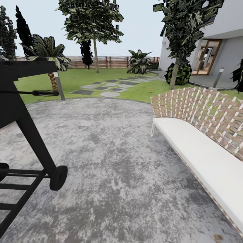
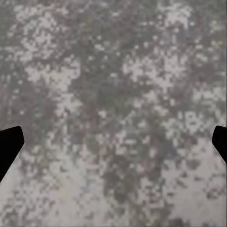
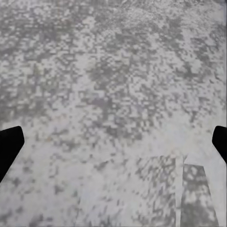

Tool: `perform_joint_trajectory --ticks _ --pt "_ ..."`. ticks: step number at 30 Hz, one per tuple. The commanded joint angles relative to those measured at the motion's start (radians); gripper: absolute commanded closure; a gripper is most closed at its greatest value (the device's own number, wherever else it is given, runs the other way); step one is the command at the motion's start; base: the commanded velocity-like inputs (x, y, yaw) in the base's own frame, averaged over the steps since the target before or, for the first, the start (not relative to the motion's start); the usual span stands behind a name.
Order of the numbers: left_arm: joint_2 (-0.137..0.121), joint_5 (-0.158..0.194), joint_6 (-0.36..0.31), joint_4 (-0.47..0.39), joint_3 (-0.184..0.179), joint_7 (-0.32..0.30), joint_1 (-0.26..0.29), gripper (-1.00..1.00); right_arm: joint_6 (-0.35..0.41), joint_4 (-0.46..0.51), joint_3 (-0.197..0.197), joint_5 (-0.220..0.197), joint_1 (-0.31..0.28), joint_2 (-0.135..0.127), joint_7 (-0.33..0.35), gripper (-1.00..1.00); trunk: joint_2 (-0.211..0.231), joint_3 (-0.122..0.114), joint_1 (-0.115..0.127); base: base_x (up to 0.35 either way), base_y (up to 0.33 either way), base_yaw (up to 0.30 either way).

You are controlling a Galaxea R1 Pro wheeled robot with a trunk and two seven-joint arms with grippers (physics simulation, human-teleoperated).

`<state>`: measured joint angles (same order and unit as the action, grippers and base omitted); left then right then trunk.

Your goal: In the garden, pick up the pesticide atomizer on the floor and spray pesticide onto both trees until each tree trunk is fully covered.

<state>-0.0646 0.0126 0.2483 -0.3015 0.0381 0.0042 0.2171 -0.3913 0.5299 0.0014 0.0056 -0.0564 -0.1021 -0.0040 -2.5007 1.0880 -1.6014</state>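
A black wheeled grill is seen at the left on the speckled concrete patio. Beyond it, lawn, stepping stones and two pale-trunked trees are shown; a woven sofa is placed at the right. The left pincer and the right pincer are held wide apart over concrete, nothing gripped.

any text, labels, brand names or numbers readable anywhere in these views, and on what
None: no readable text in any view.
The black grill cart carries no visible lettering.
The woven bench is unmarked.
The house wall and glass door show no sign or number.
The speckled patio is bare of markings.
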Motion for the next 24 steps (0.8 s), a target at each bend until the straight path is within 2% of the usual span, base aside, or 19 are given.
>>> perform_joint_trajectory --ticks 1,12,24 --pt "0.0 0.001 0.003 0.001 0.001 0.0 0.0 -1.0 -0.003 -0.001 0.0 0.001 0.0 0.0 0.0 -1.0 0.0 -0.001 0.0 0.341 0.0 0.0" --pt "0.0 0.001 0.003 0.001 0.001 0.0 0.001 -1.0 -0.003 -0.001 0.0 0.001 0.0 0.001 0.0 -1.0 0.0 -0.012 0.0 0.34 -0.005 0.0" --pt "0.0 0.001 0.003 0.001 0.002 0.0 0.0 -1.0 -0.003 -0.001 0.0 0.001 0.0 0.001 0.0 -1.0 0.0 -0.012 0.0 0.34 -0.106 0.0"
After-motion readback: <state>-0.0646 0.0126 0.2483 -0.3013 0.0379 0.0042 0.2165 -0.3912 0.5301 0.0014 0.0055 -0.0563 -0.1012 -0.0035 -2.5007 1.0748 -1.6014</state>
